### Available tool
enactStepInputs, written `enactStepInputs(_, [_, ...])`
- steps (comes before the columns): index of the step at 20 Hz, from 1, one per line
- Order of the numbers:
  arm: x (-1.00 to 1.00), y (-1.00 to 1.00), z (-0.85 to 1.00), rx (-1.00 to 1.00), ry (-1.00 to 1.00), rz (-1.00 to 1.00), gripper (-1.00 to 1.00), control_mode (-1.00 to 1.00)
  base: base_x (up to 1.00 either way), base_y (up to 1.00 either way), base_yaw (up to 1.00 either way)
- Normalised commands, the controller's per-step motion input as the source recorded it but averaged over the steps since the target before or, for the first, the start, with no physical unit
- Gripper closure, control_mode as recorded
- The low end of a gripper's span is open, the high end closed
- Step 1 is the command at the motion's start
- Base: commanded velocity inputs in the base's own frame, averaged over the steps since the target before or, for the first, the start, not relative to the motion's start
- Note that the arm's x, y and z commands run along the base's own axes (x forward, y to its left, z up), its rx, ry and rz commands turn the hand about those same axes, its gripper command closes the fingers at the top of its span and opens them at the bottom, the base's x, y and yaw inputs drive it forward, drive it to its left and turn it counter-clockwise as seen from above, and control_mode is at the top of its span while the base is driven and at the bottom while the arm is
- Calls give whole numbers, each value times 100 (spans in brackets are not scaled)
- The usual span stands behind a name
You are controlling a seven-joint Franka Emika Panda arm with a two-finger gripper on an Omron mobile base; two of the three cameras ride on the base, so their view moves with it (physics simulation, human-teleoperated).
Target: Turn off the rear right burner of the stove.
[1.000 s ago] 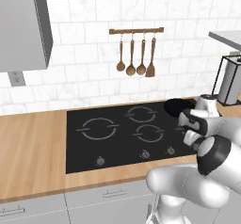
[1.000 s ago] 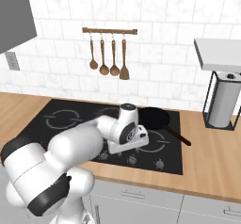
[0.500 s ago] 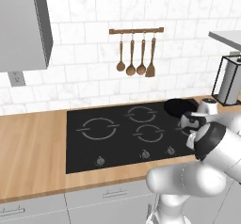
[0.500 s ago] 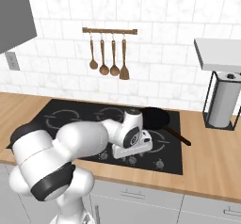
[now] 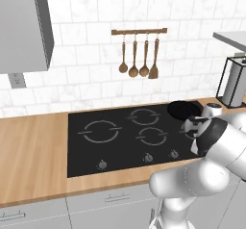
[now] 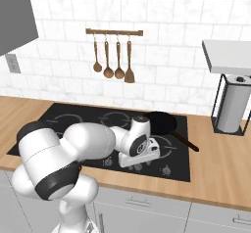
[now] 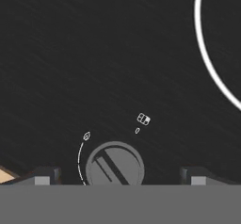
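Hand view: gripper (image 7: 117,178), jaws spread and empty, straddles a small rigid knob (image 7: 115,165) at the stove (image 7: 94,53) front edge, seemingly untouched, best pinched across its raised bar.

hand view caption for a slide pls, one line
The tool hangs open over the stove, fingertips either side of a round grey knob with its slot tilted.

Arm: your arm bends low and reaches forward, with the hand down near the front.
Gripper (image 7: 117,178): your two fingers point down and stand wide apart.
Fingers (image 7: 44,176): you see just the dark tips, touching nothing.
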Motion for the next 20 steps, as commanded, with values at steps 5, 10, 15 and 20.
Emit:
enactStepInputs(5, [6, 3, 0, 0, 0, 0, -100, -100, 0, 0, 0])
enactStepInputs(10, [0, 0, -3, 0, 1, 0, 100, -100, 0, 0, 0])
enactStepInputs(15, [0, 0, 0, 0, 0, 0, 100, -100, 0, 0, 0])
enactStepInputs(20, [-3, -4, 0, 4, 0, -9, 100, -100, 0, 0, 0])
